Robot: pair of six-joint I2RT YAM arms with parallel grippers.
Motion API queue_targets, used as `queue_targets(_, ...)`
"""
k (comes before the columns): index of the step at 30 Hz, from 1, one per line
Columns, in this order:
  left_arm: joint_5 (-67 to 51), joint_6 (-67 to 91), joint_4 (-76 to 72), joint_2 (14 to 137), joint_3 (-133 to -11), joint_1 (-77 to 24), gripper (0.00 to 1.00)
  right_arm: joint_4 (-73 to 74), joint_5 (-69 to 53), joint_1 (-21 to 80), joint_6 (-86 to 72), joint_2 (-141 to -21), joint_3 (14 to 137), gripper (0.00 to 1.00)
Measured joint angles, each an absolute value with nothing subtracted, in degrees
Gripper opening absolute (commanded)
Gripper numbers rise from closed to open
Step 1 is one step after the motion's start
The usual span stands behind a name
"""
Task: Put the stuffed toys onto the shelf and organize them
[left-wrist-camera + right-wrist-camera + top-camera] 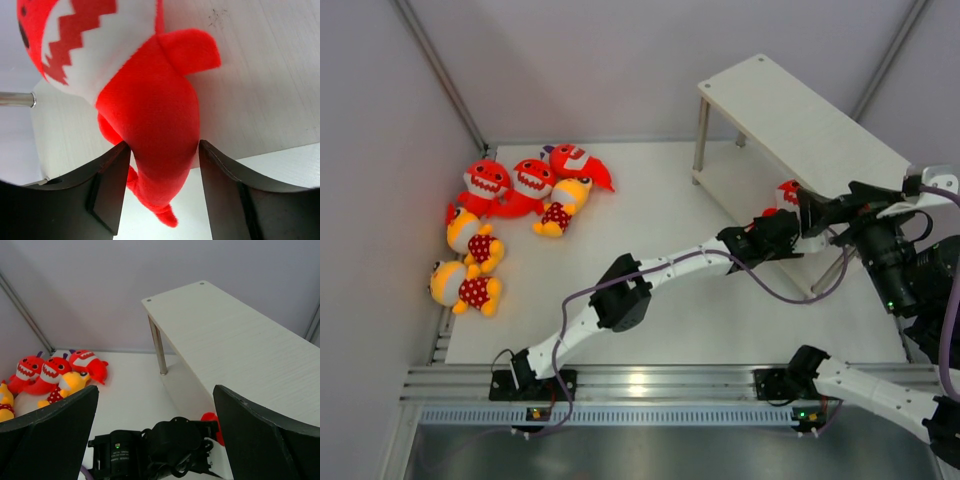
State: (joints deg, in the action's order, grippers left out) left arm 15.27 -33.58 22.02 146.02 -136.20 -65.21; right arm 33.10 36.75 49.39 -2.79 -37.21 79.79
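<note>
My left gripper point(780, 228) reaches to the shelf's point(810, 120) lower tier and is opening around a red shark point(786, 193). In the left wrist view the shark point(150, 100) fills the gap between both fingers of the gripper point(162, 150) and lies against the pale board point(265, 85). My right gripper point(812, 212) hovers just above the left one, wide open and empty point(155, 395). Three more red sharks point(530, 180) and three yellow figures point(470, 240) lie at the far left. The shelf top point(240, 340) is bare.
A grey shelf leg point(159, 347) stands at the shelf's near-left corner, and it also shows in the left wrist view point(17, 99). The left arm's wrist point(170, 445) lies right below the right gripper. Walls close in at left and back.
</note>
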Motion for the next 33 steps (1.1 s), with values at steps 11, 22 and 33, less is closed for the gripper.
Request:
queue_targets(11,15.6,-32.8,20.6,143.7,-131.7,-65.4,0.90,33.5,35.7,49.4,-3.2,-37.3,79.4,0.99)
queue_targets(22,14.4,-31.5,26.9,126.1,-116.6,-68.3,0.98,33.4,32.6,49.4,-5.4,-36.9,76.7,0.99)
queue_targets(33,7.8,-27.0,46.0,94.3,-84.7,-61.6,0.93,32.5,29.8,49.4,-6.0,-38.2,76.4,0.99)
